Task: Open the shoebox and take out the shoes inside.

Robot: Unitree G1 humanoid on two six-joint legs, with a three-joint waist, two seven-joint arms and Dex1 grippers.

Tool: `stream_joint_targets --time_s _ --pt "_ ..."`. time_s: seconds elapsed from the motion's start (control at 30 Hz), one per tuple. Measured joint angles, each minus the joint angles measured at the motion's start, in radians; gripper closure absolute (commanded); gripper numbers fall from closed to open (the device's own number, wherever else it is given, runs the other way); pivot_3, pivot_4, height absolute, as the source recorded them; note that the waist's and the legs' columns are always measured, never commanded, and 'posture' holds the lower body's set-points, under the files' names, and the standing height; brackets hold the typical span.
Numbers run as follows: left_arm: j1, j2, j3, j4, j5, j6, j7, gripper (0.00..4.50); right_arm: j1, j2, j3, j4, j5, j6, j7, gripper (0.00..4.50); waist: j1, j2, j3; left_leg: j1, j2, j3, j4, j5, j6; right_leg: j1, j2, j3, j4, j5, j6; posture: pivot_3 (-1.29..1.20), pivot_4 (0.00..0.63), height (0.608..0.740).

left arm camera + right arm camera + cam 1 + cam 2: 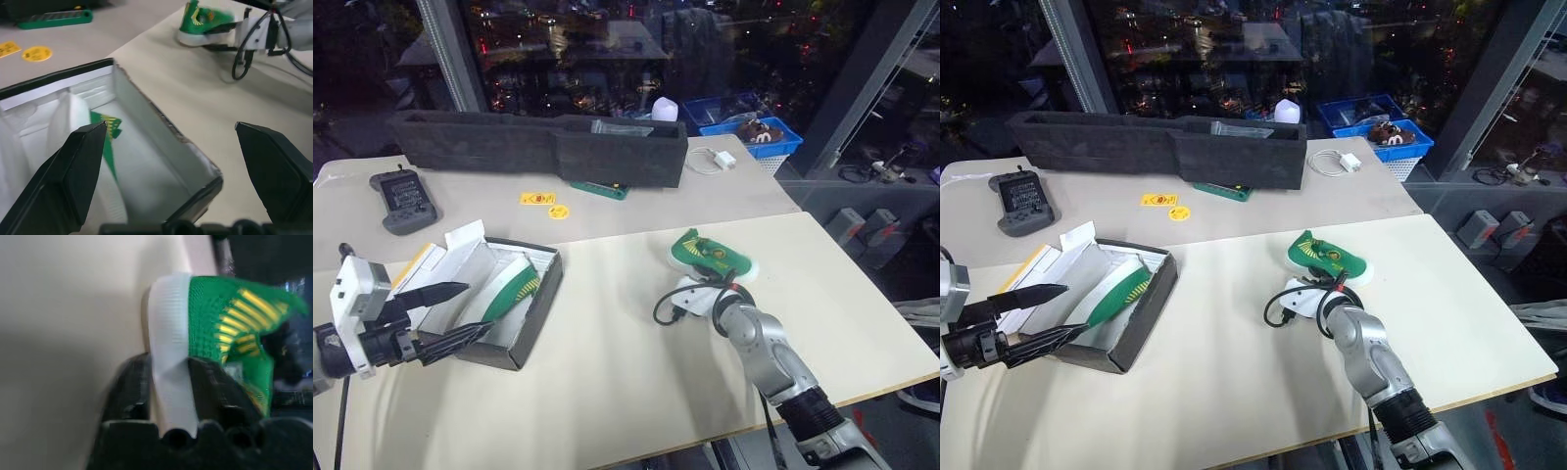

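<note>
The shoebox sits open on the bench, at about 8 o'clock in the head views, its white interior exposed and its dark grey wall facing the near edge. 1 shoe lies inside it, tilted on its side with the green upper and pale rim showing. White paper packing stands up at the left side of the box.

The left end effector is at the box's near-left corner with its 2 black fingers spread wide apart; in the left wrist view 1 finger is over the interior and the other is outside the wall. It grips nothing.

The second shoe is out of the box, on the bench at roughly 3 o'clock from the shoebox and well apart from it. The right end effector is at this shoe's near end. In the right wrist view the shoe's whitish rim lies between the 2 fingers, with each finger just beside it; whether they press on it or have let go cannot be told.

At 12 o'clock a long black foam tray lies across the far bench. Near it are 2 yellow stickers, a green strip, and a grey handheld device at 10 o'clock.
</note>
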State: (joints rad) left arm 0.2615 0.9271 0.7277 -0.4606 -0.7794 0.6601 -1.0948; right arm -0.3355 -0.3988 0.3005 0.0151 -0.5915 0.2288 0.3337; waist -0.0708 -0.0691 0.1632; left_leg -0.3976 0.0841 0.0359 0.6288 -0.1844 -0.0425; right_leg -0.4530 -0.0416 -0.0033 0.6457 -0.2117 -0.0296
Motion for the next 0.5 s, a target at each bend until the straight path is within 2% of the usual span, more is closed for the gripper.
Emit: stream_joint_targets --time_s 0.13,0.27,0.4,0.5 --pt "0.011 0.002 0.001 0.003 0.009 -0.006 -0.015 0.0 0.008 0.019 -0.031 -0.044 0.06 0.05 0.068 0.15 0.001 -0.004 -0.003 0.003 0.001 0.0 -0.001 0.0 -0.001 0.002 0.001 -0.001 0.0 -0.001 -0.001 0.0 0.15 0.73" --pt "0.012 0.002 0.017 0.007 0.01 -0.009 -0.017 0.0 0.008 0.021 -0.048 -0.106 0.114 0.101 0.153 0.06 0.0 -0.004 -0.003 0.006 0.001 0.0 -0.003 -0.004 -0.007 0.003 0.0 0.0 0.0 -0.001 -0.002 0.0 0.15 0.73" --pt "0.03 -0.001 0.061 0.029 0.015 -0.009 -0.016 0.0 -0.015 0.021 -0.037 -0.204 0.296 0.176 0.373 0.06 -0.001 -0.002 -0.001 0.004 0.001 0.0 -0.004 -0.002 -0.003 0.0 0.001 0.0 0.0 -0.001 -0.002 0.0 0.15 0.73" --pt "0.056 -0.013 0.099 0.044 0.027 -0.01 -0.011 0.0 -0.128 0.034 -0.034 -0.292 0.465 0.243 0.526 0.06 0.003 0.011 0.007 -0.002 -0.001 0.001 -0.002 -0.001 -0.001 -0.005 0.001 0.002 0.001 0.0 -0.001 0.0 0.15 0.73"
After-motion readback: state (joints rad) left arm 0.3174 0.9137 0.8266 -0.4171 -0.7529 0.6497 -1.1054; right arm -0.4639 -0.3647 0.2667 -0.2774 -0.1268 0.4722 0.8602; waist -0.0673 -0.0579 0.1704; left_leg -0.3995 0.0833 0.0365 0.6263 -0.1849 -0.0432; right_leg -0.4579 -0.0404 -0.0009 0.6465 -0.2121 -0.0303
